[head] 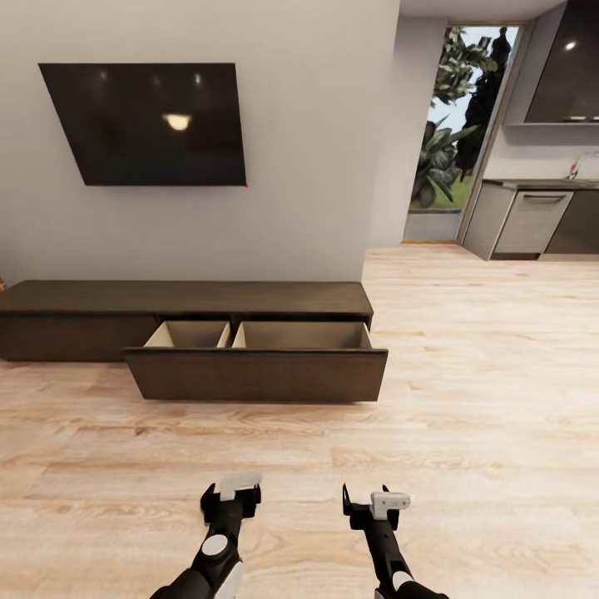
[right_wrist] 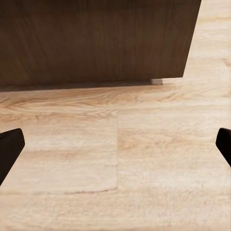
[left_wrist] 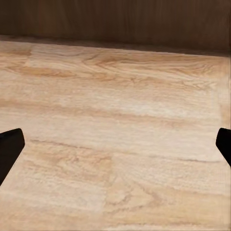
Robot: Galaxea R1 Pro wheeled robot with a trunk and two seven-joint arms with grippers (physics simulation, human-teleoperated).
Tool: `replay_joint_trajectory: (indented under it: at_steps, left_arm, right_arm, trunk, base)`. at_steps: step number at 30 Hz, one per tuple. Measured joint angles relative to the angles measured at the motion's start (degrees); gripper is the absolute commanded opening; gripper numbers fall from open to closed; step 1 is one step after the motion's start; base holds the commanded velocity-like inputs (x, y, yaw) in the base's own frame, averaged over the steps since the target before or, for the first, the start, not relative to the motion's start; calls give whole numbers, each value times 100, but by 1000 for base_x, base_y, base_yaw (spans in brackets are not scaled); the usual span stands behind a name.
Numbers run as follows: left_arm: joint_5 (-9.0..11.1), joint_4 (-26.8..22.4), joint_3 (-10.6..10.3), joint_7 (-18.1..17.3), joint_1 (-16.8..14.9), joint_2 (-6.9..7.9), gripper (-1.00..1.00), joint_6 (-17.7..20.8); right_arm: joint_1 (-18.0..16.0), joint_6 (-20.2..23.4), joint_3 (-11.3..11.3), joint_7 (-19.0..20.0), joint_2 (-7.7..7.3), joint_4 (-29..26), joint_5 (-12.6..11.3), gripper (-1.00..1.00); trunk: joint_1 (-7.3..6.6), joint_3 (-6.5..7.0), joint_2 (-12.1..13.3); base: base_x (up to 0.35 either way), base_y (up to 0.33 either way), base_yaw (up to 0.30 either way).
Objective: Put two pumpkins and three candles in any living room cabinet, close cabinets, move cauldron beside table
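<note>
We've got a pale wood plank floor (head: 466,416) running the whole room, with a plain light grey wall (head: 316,166) ahead. A dark flat TV (head: 150,121) hangs on it, catching a soft ceiling light glare. Off to the right there's a tall glass doorway (head: 457,125) with leafy green plants outside, and next to that grey kitchen units (head: 532,220) under a dark upper cupboard (head: 566,66).

No legible text or labels anywhere.

head: high, facing cabinet (head: 249,333) | wrists: low, near floor (left_wrist: 115,144) — share drawer front
</note>
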Motion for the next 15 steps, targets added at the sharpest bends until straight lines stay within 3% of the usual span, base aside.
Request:
replay_joint_trajectory:
  at_steps: [12,15]
  left_arm:
    - [4,-81,-26,-4,-62,-8,100,10]
    - [-50,-71,-214,-9,-62,15,100,3]
  right_arm:
    - [4,-42,-2,0,-4,-1,3,100]
    - [3,-44,-3,-1,-7,-1,3,100]
  trunk:
    - [264,-216,-481]
    - [330,-270,-602]
  base:
    - [0,0,0]
    - [0,0,0]
